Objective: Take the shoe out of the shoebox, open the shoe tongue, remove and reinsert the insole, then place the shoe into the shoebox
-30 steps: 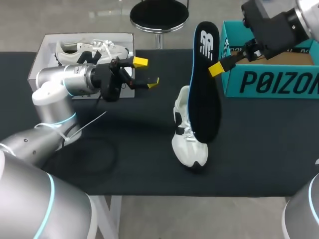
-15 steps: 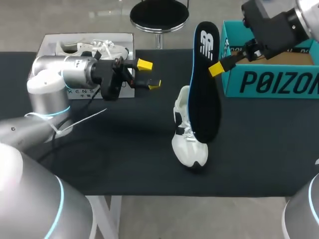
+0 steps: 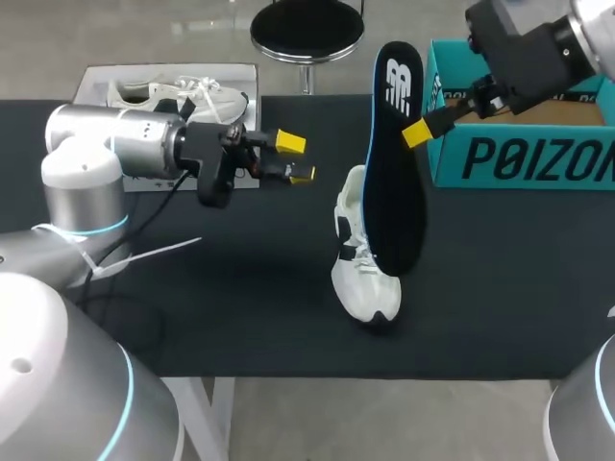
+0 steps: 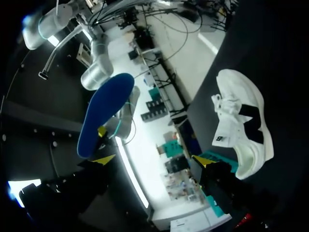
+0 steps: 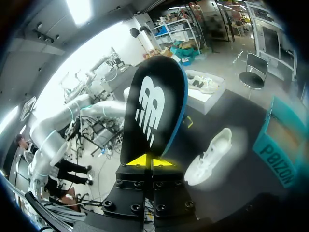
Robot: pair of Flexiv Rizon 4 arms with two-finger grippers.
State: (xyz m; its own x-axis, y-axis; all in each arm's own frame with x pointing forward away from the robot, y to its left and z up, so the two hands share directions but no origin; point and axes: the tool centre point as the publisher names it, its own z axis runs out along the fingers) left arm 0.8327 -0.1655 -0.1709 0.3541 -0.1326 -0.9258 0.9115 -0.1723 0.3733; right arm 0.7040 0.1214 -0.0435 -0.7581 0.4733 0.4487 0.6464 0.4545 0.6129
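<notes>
The right gripper (image 5: 150, 162) pinched the insole (image 5: 154, 104) by its edge, so that it reached out ahead of the fingers. The white shoe (image 3: 363, 283) lay on the table (image 3: 240, 288) below it. The left gripper (image 3: 296, 158) hovered near the shoe, fingers apart and empty.

Left arm (image 3: 115, 144): swings right over the worktop (image 3: 240, 288), towards the shoe (image 3: 360, 259).
Left gripper (image 3: 296, 158): sits nearer the shoe, jaws slightly narrower.
</notes>
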